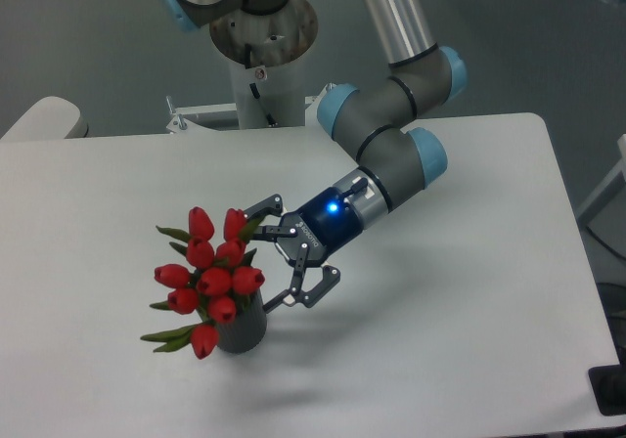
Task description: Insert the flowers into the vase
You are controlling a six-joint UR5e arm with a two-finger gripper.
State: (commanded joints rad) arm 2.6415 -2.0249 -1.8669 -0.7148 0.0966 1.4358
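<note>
The flowers (208, 277), a bunch of red tulip buds with narrow green leaves, stand in the vase (242, 330), a small dark grey ribbed cylinder on the white table. The buds spread wider than the vase and hide its mouth. One bud droops low at the left. My gripper (276, 252) is open just to the right of the bunch, its fingers (266, 207) spread wide. Nothing is held between them. The upper finger sits close to the top right buds; whether it touches them is unclear.
The white table (469, 262) ends at its right edge near x 600 and at the front. The robot's base column (262, 57) stands behind the table's far edge. A pale rounded object (39, 117) lies at the far left.
</note>
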